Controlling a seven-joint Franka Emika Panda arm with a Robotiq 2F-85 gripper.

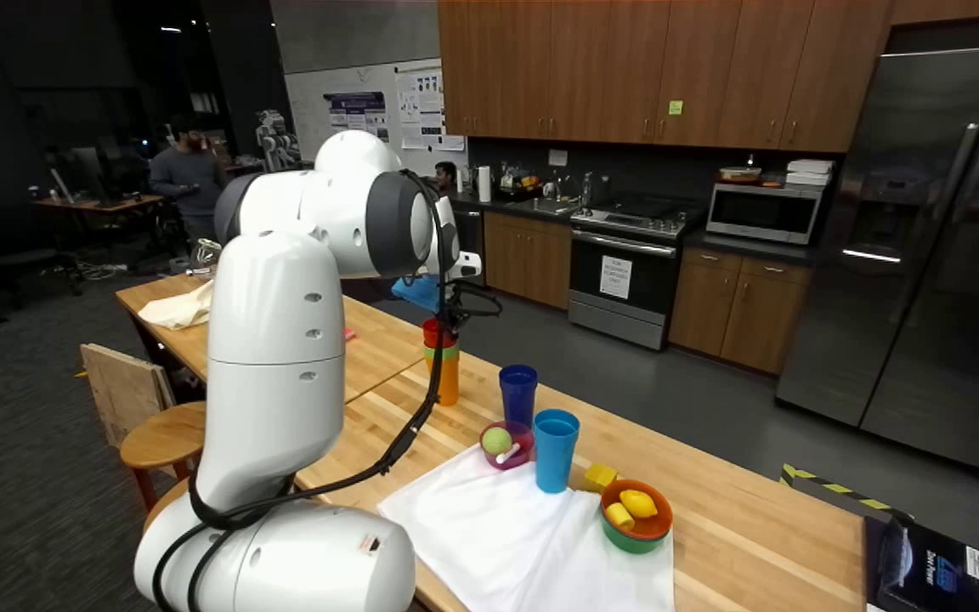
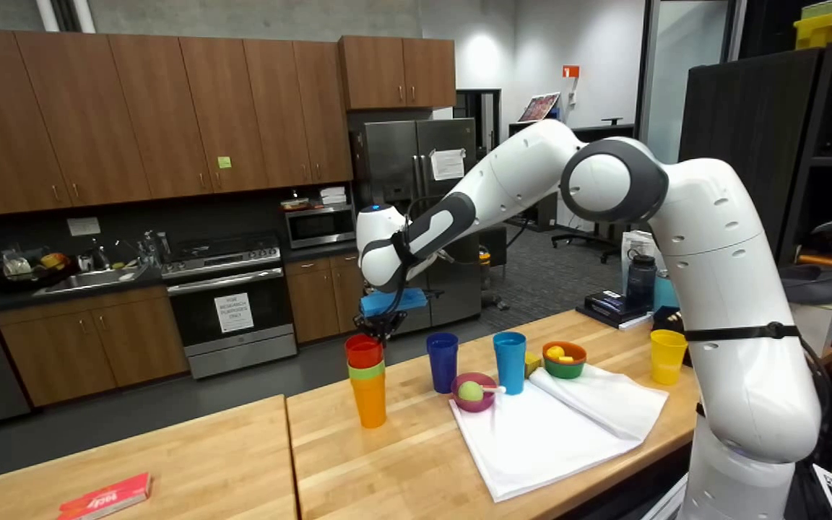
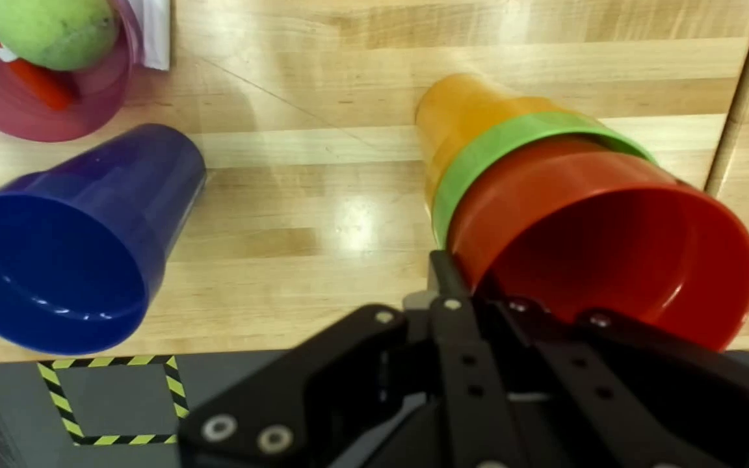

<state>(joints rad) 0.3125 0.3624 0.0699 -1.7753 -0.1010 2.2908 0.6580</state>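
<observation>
While my pincer (image 3: 469,289) clasps the red cup (image 3: 602,227) by its rim beneath me, nesting in the green cup (image 3: 524,131) and orange cup (image 3: 458,114) looks only partly done, letting go not yet; the navy cup (image 3: 88,240) stands apart to my side.

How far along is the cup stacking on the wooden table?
Looks done: the green cup nests in the orange cup, only a green band showing. In hand: the gripper is closed on the rim of the red cup, partly inside the green one; it's not fully seated. Perhaps left: the dark blue cup, light blue cup and yellow cup, which stand separately.
</observation>
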